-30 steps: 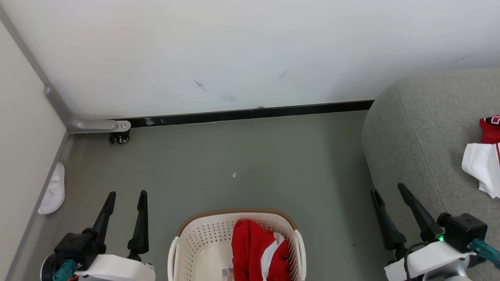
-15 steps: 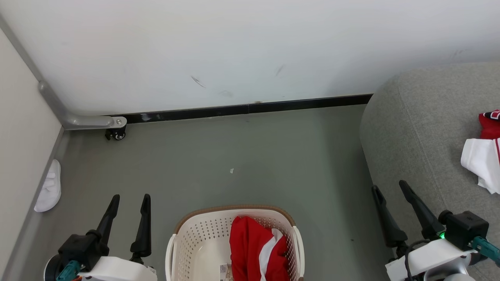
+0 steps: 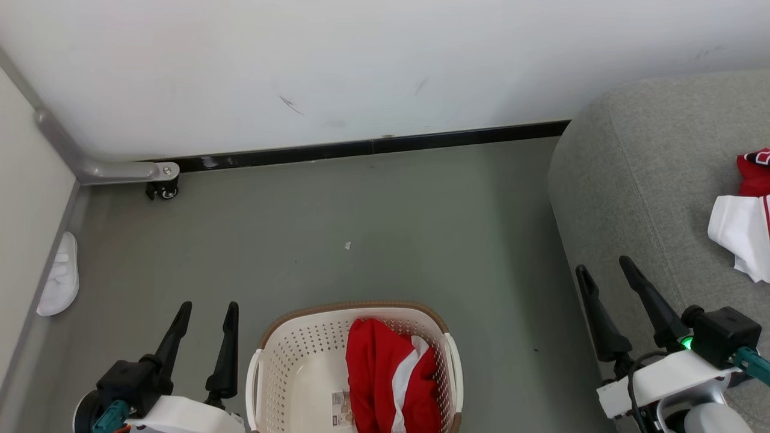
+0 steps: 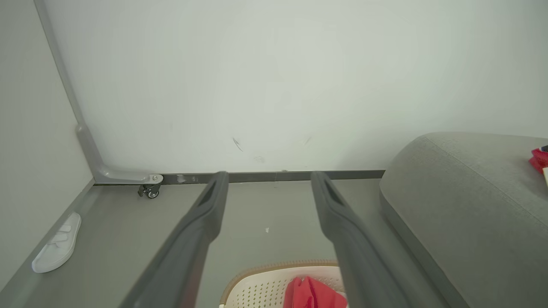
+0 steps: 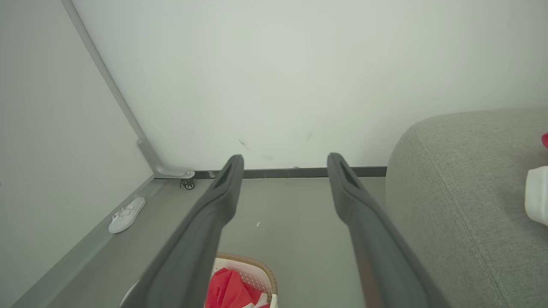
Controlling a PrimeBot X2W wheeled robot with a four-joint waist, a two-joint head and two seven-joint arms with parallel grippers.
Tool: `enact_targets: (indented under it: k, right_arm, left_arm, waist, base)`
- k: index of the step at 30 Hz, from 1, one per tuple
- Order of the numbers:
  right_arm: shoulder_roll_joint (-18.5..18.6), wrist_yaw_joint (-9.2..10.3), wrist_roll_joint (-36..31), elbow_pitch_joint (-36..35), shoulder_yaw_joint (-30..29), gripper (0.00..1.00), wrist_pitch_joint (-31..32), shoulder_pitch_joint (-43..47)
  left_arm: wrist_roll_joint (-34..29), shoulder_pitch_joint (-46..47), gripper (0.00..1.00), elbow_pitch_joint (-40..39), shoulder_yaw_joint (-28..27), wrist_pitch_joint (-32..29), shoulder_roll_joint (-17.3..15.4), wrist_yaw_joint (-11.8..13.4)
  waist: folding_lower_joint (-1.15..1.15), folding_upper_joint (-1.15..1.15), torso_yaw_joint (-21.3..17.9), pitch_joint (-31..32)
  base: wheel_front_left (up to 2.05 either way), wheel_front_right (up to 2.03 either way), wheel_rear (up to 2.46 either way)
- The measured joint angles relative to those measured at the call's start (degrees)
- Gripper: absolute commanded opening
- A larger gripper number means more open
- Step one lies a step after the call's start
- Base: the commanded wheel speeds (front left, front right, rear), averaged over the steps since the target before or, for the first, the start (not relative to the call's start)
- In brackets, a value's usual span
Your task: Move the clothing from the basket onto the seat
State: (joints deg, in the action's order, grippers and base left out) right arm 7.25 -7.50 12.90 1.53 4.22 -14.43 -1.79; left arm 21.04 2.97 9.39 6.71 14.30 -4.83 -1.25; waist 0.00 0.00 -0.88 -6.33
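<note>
The basket is cream perforated plastic, matt, with a paper label on its bottom. The clothing is smooth red and white cloth. The seat wears coarse grey woven fabric. The floor looks smooth and matt.

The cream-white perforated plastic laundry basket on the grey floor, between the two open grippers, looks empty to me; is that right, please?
Not quite: the head view shows a red garment with a white stripe lying in the cream-white perforated plastic basket. The rest holds: it stands on the grey floor between the open left gripper and right gripper.
</note>
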Motion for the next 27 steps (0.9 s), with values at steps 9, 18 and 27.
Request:
enact_targets:
  k: [9,18,27]
  right_arm:
    - [0.2,0.00,0.0,-0.1,0.1,1.00,0.0,-2.5]
    - [0.2,0.00,0.0,-0.4,0.1,1.00,0.0,-4.7]
    - [0.1,0.00,0.0,-0.8,0.1,1.00,0.0,-6.8]
  left_arm:
    - [-0.6,1.5,1.00,0.8,0.3,0.0,0.1,-1.2]
    - [-2.0,2.9,1.00,2.1,0.7,0.0,0.2,-2.0]
    - [-2.5,5.8,1.00,3.7,1.8,0.0,0.1,-3.0]
  waist:
    - [0.00,0.00,-1.0,-2.4]
    - [0.00,0.00,-1.9,-5.1]
    - [0.00,0.00,-2.7,-8.0]
  base:
    - [0.00,0.00,0.00]
    - [0.00,0.00,0.00]
    - [0.00,0.00,0.00]
